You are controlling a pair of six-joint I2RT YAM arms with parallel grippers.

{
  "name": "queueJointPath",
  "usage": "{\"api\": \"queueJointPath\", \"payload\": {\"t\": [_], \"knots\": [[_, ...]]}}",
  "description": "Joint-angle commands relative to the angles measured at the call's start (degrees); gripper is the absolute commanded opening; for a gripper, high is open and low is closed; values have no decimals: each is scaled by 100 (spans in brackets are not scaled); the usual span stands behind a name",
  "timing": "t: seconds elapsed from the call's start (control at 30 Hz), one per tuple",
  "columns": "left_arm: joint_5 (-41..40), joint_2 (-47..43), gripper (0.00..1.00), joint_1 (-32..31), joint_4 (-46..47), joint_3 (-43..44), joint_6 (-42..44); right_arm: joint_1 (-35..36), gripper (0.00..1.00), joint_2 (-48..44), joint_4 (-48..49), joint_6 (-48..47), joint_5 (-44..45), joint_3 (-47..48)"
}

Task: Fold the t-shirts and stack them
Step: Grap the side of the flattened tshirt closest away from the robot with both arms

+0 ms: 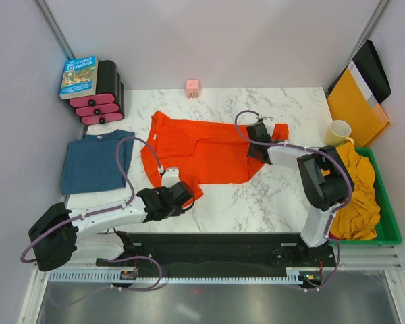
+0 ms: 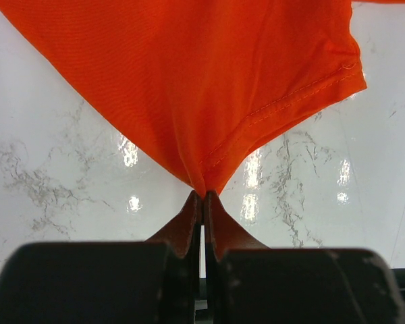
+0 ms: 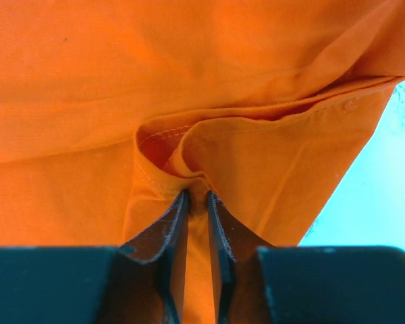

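Note:
An orange-red t-shirt (image 1: 202,148) lies spread across the middle of the marble table (image 1: 277,196). My left gripper (image 1: 182,194) is shut on the shirt's near-left corner, and in the left wrist view the cloth (image 2: 202,81) fans out from the pinched tip of the gripper (image 2: 204,194). My right gripper (image 1: 258,138) sits at the shirt's right side by a sleeve (image 1: 279,131). The right wrist view shows this gripper (image 3: 197,196) closing on a bunched hem fold (image 3: 189,158). A folded teal-blue t-shirt (image 1: 94,160) rests at the left. Mustard-yellow t-shirts (image 1: 358,192) are heaped in the bin.
A green bin (image 1: 390,223) stands at the right edge, with a cream mug (image 1: 339,131) and a yellow-orange folder (image 1: 356,101) behind it. At the back left are a book (image 1: 78,75) and a black-and-pink stack (image 1: 102,101). A small pink object (image 1: 192,86) sits at the back.

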Motion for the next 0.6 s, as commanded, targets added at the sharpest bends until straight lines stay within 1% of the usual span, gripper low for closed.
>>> {"api": "queueJointPath", "payload": {"t": [0.0,0.03,0.1,0.13,0.2,0.3,0.47,0.57], "knots": [[-44,19,2,19,142,156,91,0,18,95,135,45,101,218],[-35,19,2,19,133,147,82,0,10,95,144,36,109,209],[-35,28,2,10,142,156,73,8,2,77,144,36,109,200],[-35,28,2,10,133,156,82,0,0,-1,153,36,127,191],[-35,28,2,10,133,165,91,9,0,-151,153,63,162,104],[-61,-24,2,10,133,174,126,44,0,-704,74,150,223,-80],[-175,-261,2,10,63,130,91,193,0,-2021,-514,133,452,-493],[-193,-385,2,19,37,112,65,228,0,-2822,-839,194,487,-1081]]}}
